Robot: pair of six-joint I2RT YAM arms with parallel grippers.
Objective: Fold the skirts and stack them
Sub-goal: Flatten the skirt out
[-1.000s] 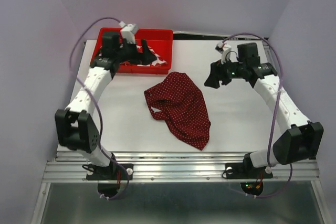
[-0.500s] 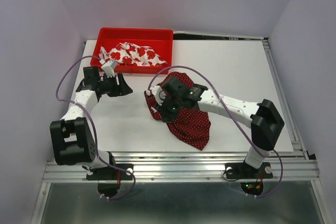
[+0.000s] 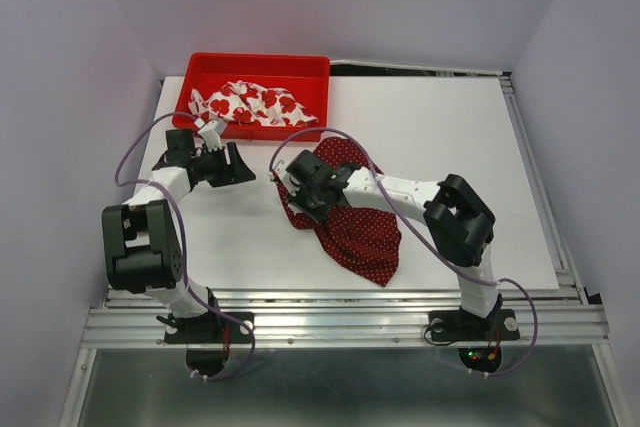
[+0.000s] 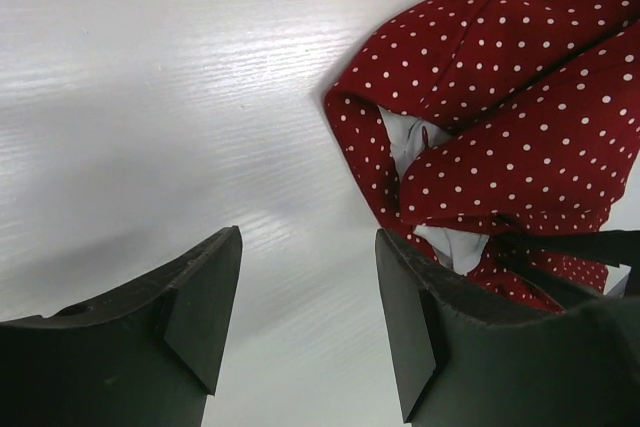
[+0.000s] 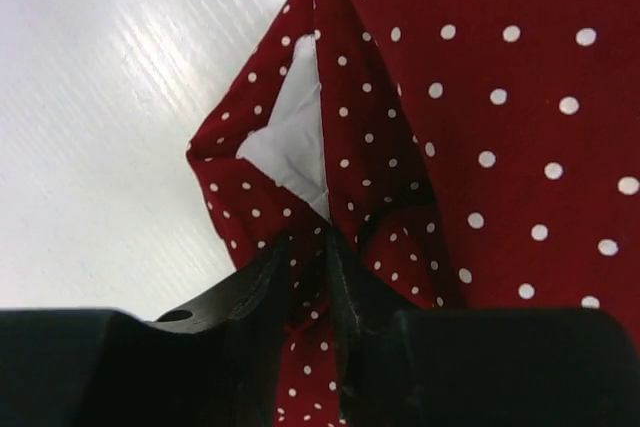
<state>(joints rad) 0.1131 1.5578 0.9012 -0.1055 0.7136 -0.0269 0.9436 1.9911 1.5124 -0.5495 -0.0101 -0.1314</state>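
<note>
- Your right gripper (image 5: 308,247) is slightly open over a thin fold at the 9 o'clock edge of the polka-dot skirt (image 3: 352,227), which lies crumpled in the middle of the table (image 3: 440,127).
- Your left gripper (image 4: 308,257) hangs with its jaws apart over bare table, holding nothing, just off that same edge.
- The flowered skirt (image 3: 250,104) sits bunched in the red tray (image 3: 257,60) at 11 o'clock.
- A shallow pinch may catch only one layer. A pull could then slip off, or drag the heap instead of spreading it.
- The two grippers sit near each other, so if you send the left in for that edge, the fingers could clash.
- Only the wrist views show the fold and the white lining (image 5: 290,137); from above, the wrist hides them.
- Only the top view shows the tray and the skirt's full outline.
</note>
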